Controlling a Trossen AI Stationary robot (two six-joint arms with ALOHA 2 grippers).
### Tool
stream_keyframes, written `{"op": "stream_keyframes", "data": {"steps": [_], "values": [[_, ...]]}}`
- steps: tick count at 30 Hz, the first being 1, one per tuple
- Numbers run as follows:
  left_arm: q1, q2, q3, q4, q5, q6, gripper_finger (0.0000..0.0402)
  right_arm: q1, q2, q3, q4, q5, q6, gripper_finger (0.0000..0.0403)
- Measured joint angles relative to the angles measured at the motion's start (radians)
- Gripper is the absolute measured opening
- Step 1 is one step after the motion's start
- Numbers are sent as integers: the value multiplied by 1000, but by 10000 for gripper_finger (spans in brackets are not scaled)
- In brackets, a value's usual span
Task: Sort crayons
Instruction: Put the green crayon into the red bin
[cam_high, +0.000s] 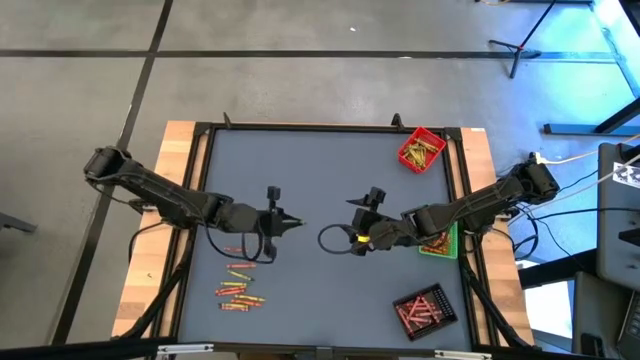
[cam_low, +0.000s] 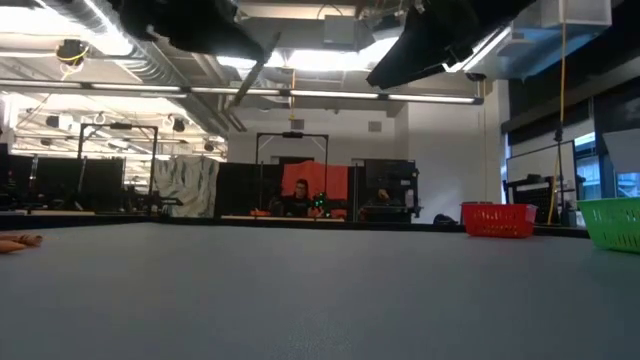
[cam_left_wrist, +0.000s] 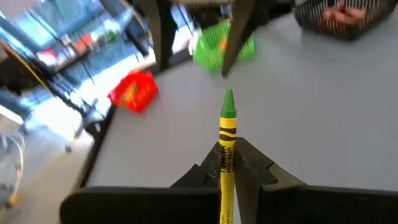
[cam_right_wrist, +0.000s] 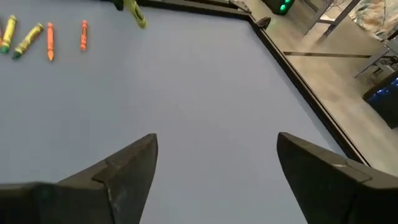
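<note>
Grey-blue matting covers the table (cam_high: 320, 170), framed in black, with a workshop behind it. Taking the table's centre as the mark: well to its left and nearer the front edge lies the loose pile of crayons (cam_high: 238, 289), unsorted. Just left of centre hangs the left gripper (cam_high: 293, 225), clamped tight on a green crayon (cam_left_wrist: 227, 149) in a yellow wrapper, its tip pointing past the fingers toward the other arm, probably offered for a hand-over. Just right of centre is the right gripper (cam_high: 354, 214), jaws spread wide and empty, facing the left one as if ready to receive. Farther right sit the trays: a red tray (cam_high: 421, 149) at the back, a green tray (cam_high: 444, 241) at the edge, a black tray (cam_high: 425, 309) toward the front, each holding some crayons.
</note>
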Motion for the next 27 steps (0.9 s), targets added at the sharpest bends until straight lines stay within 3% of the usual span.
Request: {"op": "stream_keyframes", "data": {"steps": [3,12,16,21,27], "values": [[5,7,-36,164,30,51,5,0,1,0,55,0,-44,328],[66,7,-204,694,262,87,5,-6,116,1,379,-35,-275,307],[76,7,-248,776,284,82,5,-22,173,1,571,-102,-358,279],[76,24,-253,796,285,81,5,-54,244,1,759,-287,-395,246],[76,83,-245,809,306,85,5,-76,288,3,879,-313,-401,221]]}}
